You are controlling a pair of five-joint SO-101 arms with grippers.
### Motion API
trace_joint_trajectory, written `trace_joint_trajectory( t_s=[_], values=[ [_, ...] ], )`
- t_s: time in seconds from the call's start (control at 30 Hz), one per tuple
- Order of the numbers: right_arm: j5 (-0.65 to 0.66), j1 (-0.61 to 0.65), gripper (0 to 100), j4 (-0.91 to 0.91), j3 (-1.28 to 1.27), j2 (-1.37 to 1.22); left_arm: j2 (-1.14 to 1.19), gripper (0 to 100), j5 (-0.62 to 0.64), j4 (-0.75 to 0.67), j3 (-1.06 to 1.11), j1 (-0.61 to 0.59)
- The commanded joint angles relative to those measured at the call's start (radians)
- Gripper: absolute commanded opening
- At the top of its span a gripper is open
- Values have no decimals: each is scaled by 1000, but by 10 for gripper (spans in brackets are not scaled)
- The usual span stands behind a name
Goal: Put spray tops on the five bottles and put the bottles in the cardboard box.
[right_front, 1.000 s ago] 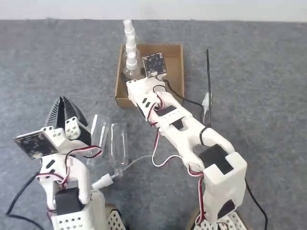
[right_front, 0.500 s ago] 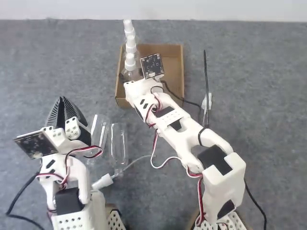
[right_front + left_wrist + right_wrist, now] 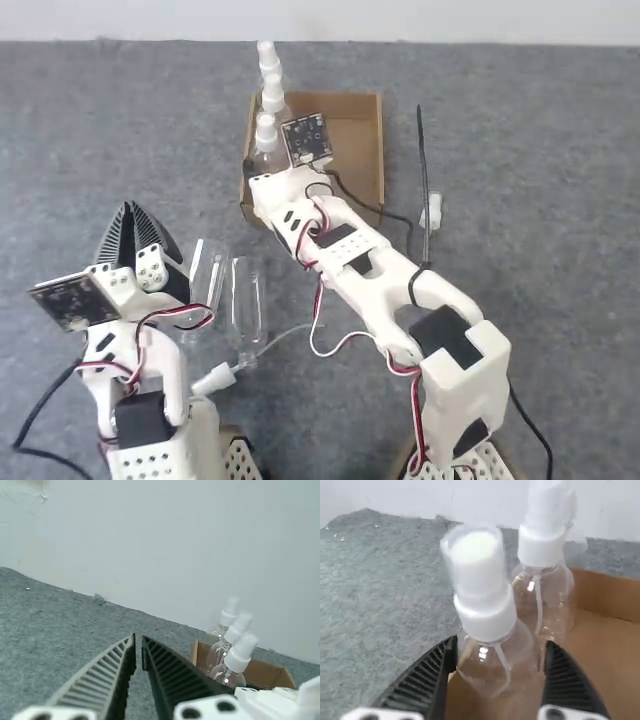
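While the right gripper (image 3: 499, 652) was opening around the clear body of a capped bottle (image 3: 487, 665) at the near left corner of the cardboard box (image 3: 372, 150), we judged a knock to be the main risk. The bottle stood just beside a neighbouring bottle (image 3: 542, 597). Any sideways drift on release could have tipped that one, or the third capped bottle (image 3: 267, 55) farther along the same wall. The smooth round body might also have slipped or twisted between the ribbed jaws. It could have caught the box wall if set down too close to it.

Two bare bottles (image 3: 248, 300) lay on the grey mat (image 3: 520, 120) beside the left arm. One spray top (image 3: 213, 380) lay near them and another (image 3: 432, 212) lay to the right of the box, so we reckoned much of the task was undone.

The right arm was stretched well forward over the box's near edge, with its gripper level with the bottle's body. The left arm sat folded back, with the left gripper (image 3: 138, 641) raised off the mat and its jaws together on nothing.
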State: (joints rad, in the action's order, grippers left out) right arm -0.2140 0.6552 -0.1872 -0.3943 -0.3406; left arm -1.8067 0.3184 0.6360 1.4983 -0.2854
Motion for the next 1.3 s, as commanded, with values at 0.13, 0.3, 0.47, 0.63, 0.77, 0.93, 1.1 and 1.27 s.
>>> trace_joint_trajectory(
  t_s=[0.13,0.3,0.47,0.63,0.77,0.93,1.1,1.27],
  values=[
    [-8,5,282,38,49,27,-14,19,-11,3,-15,-6],
    [-8,5,282,39,21,84,-14,19,-11,3,-15,-6],
    [-8,5,282,39,-38,170,-14,19,-11,3,-15,-6],
    [-8,5,282,39,-92,226,-14,19,-11,3,-15,-6],
    [-6,-1,282,39,-137,280,-14,19,-11,3,-15,-8],
    [-5,1,282,39,-230,387,-14,19,-11,2,-15,-40],
    [61,-1,281,51,-330,516,-14,19,-9,-52,8,-71],
    [92,-1,281,252,-338,639,-14,19,-9,-95,35,-72]
  ],
)
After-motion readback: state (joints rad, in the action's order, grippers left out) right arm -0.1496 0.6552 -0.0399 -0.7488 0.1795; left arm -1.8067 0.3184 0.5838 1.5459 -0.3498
